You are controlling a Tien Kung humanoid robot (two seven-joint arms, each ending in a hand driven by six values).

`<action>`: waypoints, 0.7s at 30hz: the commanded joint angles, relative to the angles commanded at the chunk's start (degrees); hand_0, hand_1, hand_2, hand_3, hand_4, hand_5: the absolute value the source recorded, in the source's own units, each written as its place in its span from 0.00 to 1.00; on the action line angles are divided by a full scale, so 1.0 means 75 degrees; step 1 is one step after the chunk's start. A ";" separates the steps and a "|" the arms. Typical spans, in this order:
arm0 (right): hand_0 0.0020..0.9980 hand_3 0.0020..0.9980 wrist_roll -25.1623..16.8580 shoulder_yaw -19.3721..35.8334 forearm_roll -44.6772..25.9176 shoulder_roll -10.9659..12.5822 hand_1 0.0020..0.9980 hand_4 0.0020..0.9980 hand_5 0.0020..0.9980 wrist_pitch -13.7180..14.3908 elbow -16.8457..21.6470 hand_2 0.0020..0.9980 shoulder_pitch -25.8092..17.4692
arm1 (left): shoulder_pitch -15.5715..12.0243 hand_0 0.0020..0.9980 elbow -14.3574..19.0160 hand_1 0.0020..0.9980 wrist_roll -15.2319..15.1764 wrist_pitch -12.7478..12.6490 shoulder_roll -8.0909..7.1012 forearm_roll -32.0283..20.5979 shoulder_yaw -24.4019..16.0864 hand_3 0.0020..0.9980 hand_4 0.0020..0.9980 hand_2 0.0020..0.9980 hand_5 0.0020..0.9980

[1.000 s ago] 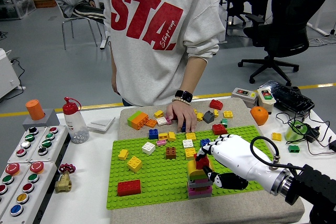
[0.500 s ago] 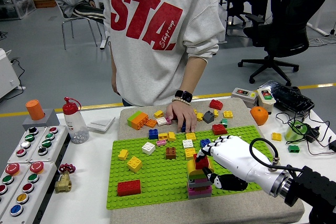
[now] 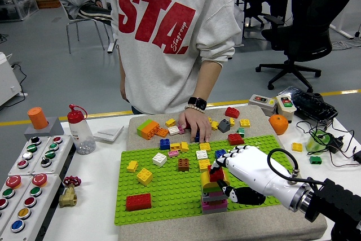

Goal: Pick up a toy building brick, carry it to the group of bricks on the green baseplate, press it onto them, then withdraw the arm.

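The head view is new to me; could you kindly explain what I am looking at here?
The picture comes from a camera high on a humanoid robot, looking down over its table. The white shape entering from the right is the robot's right hand, on a black arm. Its fingers hold a red brick at the top of a small stack of bricks on the green baseplate. Loose bricks lie scattered over the plate and the mat behind it. A person stands at the far side, one hand resting among those bricks. At left are a clear bottle and panels of coloured buttons. The robot's left arm is out of view.
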State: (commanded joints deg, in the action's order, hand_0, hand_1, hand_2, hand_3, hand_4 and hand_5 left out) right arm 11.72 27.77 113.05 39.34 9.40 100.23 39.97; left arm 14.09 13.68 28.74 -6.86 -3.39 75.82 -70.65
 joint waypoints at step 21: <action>0.70 0.65 0.0012 -0.0116 -0.0055 -0.0029 0.62 0.44 0.30 -0.0156 -0.0126 0.62 0.0016 | 0.0030 0.63 -0.0007 0.60 -0.0018 0.0001 -0.0010 -0.0027 0.0016 0.41 0.28 0.60 0.93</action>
State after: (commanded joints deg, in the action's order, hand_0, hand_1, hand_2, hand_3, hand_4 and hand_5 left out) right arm 11.81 26.90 112.64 39.13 8.23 99.29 40.09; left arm 14.31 13.63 28.60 -6.85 -3.46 75.62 -70.54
